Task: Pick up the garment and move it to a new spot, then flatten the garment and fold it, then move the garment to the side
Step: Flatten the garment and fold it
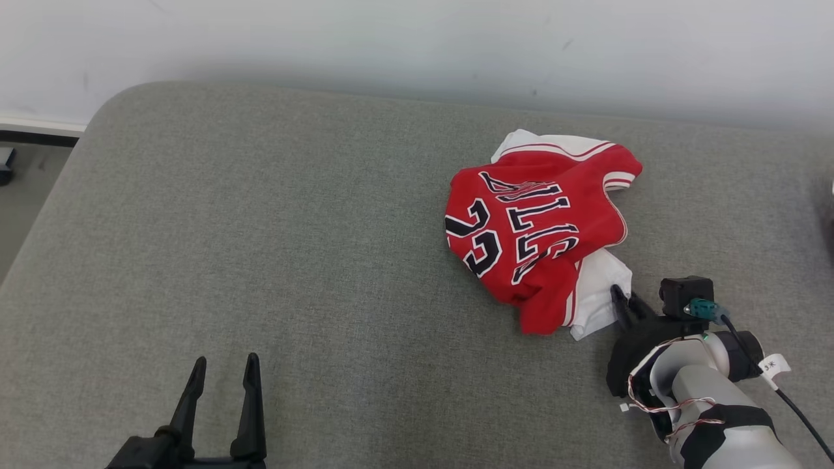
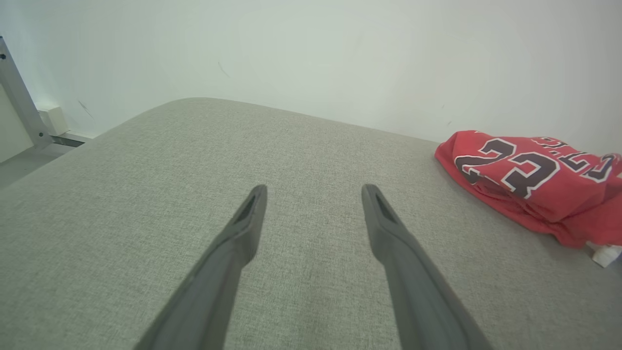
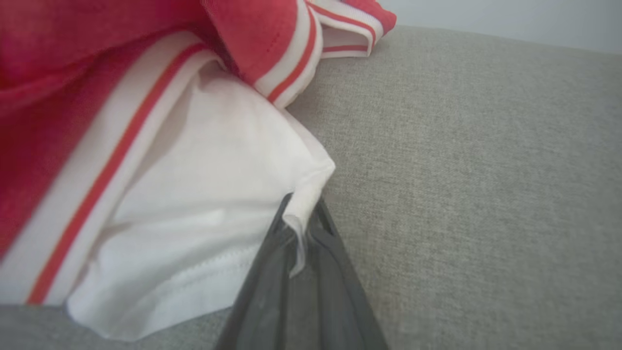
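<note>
On the right half of the grey cushion (image 1: 260, 247), not far from the white wall (image 1: 417, 39), you have the garment (image 1: 534, 234) lying in a crumpled heap: a red jersey with black-and-white lettering and the number 23, and white fabric showing at its far and near ends. Its long axis runs roughly away from you, from the wall side down toward your near right. At that near end your right gripper (image 1: 625, 296) is closed on the cloth. In the right wrist view the two dark fingers are pressed together with a thin fold of the white corner (image 3: 311, 194) pinched between them, while the rest of the heap rests on the cushion up and to the left of the fingers. Your left gripper (image 1: 226, 359) hangs well apart from the jersey at the lower left with its fingers spread and nothing between them, and from its own wrist view the heap lies off to its right. So the right arm is the nearer one by far, and it already has the hold. The step in hand looks like the first pick-up, and the lift should probably go up and across toward the bare middle of the cushion. Judge the pinch as slim, since only an edge is caught, so a quick pull could slip it free.
</note>
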You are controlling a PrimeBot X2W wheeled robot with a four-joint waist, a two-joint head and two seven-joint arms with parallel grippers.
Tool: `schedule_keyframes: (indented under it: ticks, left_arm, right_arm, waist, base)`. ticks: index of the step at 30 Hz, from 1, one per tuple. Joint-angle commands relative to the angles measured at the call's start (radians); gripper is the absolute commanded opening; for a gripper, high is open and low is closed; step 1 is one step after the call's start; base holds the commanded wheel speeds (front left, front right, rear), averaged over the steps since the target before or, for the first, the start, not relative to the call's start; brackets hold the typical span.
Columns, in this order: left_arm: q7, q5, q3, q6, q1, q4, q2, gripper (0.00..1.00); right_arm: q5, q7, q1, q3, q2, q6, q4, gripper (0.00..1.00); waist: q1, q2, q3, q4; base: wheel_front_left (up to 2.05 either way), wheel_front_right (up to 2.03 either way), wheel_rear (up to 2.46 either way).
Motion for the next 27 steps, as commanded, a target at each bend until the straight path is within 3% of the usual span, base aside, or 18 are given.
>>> schedule_keyframes:
  ticks: [1,6,14,19,27]
  left_arm:
    - [-0.002,-0.006,0.005,0.000,0.009,0.003,-0.001,1.00]
    - [-0.002,-0.013,0.022,-0.001,0.029,0.006,-0.001,1.00]
    - [-0.002,-0.016,0.048,-0.001,0.061,0.002,-0.001,1.00]
    - [-0.002,-0.019,0.056,0.000,0.053,-0.006,-0.001,1.00]
    - [-0.002,-0.013,0.046,-0.001,0.041,-0.007,-0.001,1.00]
  right_arm:
    - [0.021,-0.009,0.008,0.009,-0.001,-0.002,0.003,0.00]
    - [0.107,-0.034,0.039,0.013,0.011,-0.002,-0.065,0.00]
    - [0.199,-0.035,0.209,0.047,-0.034,-0.002,-0.401,0.00]
    - [0.192,-0.035,0.381,-0.005,-0.058,-0.002,-0.601,0.00]
    - [0.211,-0.006,0.685,-0.102,0.004,-0.002,-0.833,0.00]
  waist:
    - [-0.0001,-0.0001,-0.014,-0.013]
    - [-0.0001,-0.0001,-0.053,-0.054]
    - [-0.0001,-0.0001,-0.082,-0.170]
    - [-0.0001,-0.0001,-0.081,-0.228]
    - [-0.0001,-0.0001,-0.076,-0.271]
  base:
    - [0.00,0.00,0.00]
    - [0.00,0.00,0.00]
    - [0.00,0.00,0.00]
    - [0.00,0.00,0.00]
    - [0.00,0.00,0.00]
